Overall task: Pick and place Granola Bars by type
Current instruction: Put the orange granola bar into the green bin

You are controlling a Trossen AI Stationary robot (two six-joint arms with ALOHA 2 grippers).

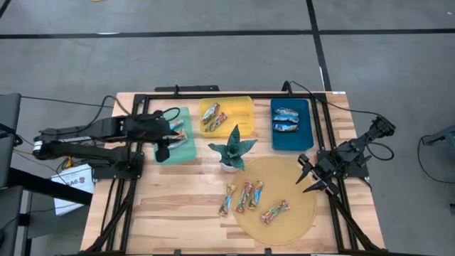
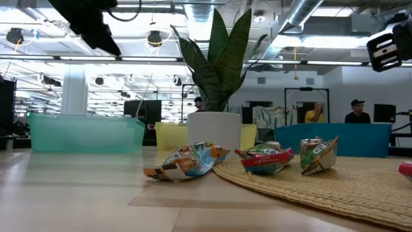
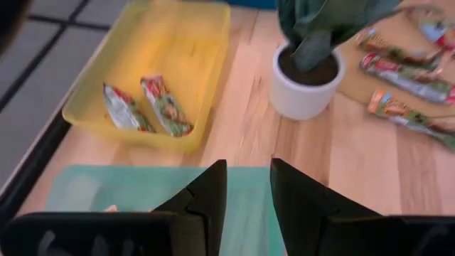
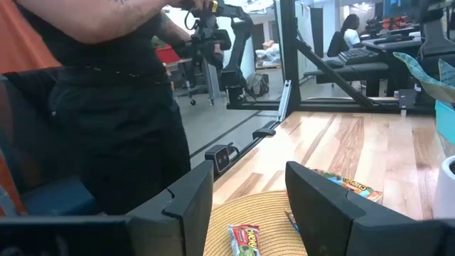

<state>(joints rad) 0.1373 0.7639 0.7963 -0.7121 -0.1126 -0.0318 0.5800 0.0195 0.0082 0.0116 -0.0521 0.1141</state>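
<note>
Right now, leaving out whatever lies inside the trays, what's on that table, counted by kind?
Trays: 3, namely green tray, yellow tray, blue tray
Potted plant: 1
Round woven mat: 1
Wrapped bars outside the trays: 4
Total: 9

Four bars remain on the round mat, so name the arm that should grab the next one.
Right. The right gripper hangs open at the mat edge beside the bars; the left gripper is over the green tray.

two dark jointed arms, black cables trailing, left hand (image 1: 165,144) and right hand (image 1: 311,176) with tapered black fingers
</note>
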